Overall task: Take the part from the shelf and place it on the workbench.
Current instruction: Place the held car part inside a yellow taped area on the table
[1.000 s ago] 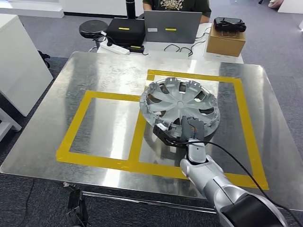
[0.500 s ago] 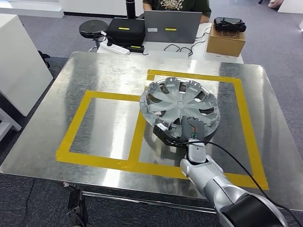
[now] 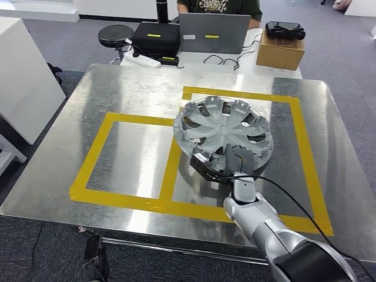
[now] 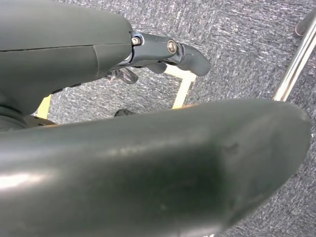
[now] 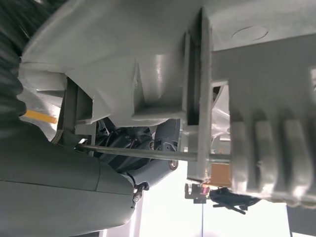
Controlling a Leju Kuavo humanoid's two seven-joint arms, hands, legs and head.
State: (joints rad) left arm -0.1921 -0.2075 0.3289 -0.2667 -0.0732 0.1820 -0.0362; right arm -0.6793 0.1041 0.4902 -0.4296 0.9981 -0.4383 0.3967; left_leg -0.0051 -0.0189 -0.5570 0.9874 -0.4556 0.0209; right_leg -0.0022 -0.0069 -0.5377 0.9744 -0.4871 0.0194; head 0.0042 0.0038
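Part [image 3: 223, 127], round spoked grey plastic hubcap, near rim gripped by right hand [image 3: 235, 161], on shiny metal workbench [image 3: 133, 94].

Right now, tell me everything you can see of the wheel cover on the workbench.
The wheel cover is a round silver-grey disc, plastic by the look of it, with curved spokes, dark openings between them, a small central hub and a toothed rim of clips. It lies inner side up and roughly flat on the metal workbench, mostly within the right-hand yellow tape rectangle, its left edge over the shared tape line. The right hand grips its near rim. The right wrist view shows ribs and a wire ring on that rim.
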